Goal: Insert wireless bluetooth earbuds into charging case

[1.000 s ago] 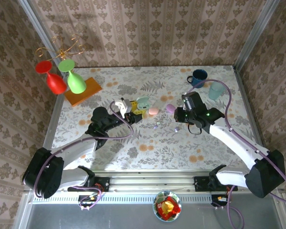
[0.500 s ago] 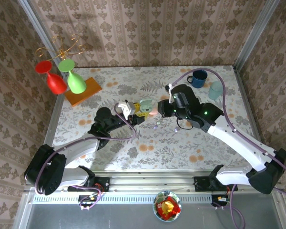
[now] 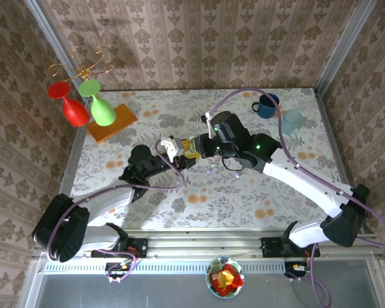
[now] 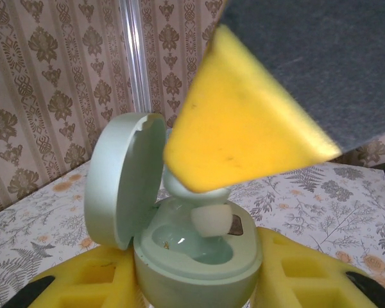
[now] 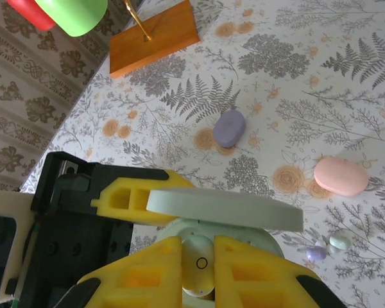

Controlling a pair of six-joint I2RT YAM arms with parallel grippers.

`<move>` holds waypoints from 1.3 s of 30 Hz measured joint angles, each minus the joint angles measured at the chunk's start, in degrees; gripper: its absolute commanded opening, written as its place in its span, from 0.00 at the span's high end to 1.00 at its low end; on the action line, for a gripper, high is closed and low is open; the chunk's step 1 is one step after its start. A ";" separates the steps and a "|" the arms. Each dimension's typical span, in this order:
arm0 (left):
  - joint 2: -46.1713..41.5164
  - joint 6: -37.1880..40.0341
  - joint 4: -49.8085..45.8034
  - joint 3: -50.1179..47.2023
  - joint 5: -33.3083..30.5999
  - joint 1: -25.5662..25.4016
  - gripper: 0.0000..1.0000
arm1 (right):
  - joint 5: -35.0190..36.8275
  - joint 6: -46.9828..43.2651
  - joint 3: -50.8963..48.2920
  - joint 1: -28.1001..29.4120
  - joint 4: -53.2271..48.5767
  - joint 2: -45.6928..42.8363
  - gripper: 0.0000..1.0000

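A mint charging case (image 4: 199,269) with its lid (image 4: 125,179) hinged open sits between the yellow fingers of my left gripper (image 4: 196,285), which is shut on it. From above, my right gripper (image 5: 201,273) is shut on a whitish earbud (image 5: 201,262). The earbud's tip (image 4: 212,221) dips into the case's well. In the top view the two grippers meet at mid-table, left (image 3: 186,156) and right (image 3: 202,149). Two loose earbuds, lilac (image 5: 316,253) and pale mint (image 5: 339,241), lie on the table beside the case.
A lilac case (image 5: 229,128) and a pink case (image 5: 341,176) lie shut on the floral table beyond the grippers. An orange-based stand (image 3: 112,122) with red and green glasses is at the back left. A blue mug (image 3: 266,106) and a teal cup (image 3: 291,120) are at the back right.
My right arm has swung left with the earbud until it came over the open case. The left gripper has shifted slightly right, still holding the case.
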 measured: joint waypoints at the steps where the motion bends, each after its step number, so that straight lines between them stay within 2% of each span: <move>1: 0.00 0.15 0.00 0.00 0.00 0.00 0.71 | 0.00 -0.04 0.04 0.00 0.07 0.22 0.83; 16: 0.04 0.39 -0.44 0.22 -0.63 -0.09 0.71 | -2.36 -0.02 0.07 0.22 0.04 1.25 0.80; 29: -0.09 0.37 -0.87 0.24 -0.61 0.04 0.72 | -2.64 0.00 -0.07 0.33 0.24 1.05 0.64; 36: -1.73 0.00 -0.28 -1.01 -0.46 1.73 0.72 | -1.38 0.02 -7.23 -0.96 4.33 -7.45 0.61; 39: -3.37 -0.68 -0.24 -2.75 -0.37 2.78 0.72 | -0.85 0.74 -11.17 -3.87 6.60 -11.56 0.61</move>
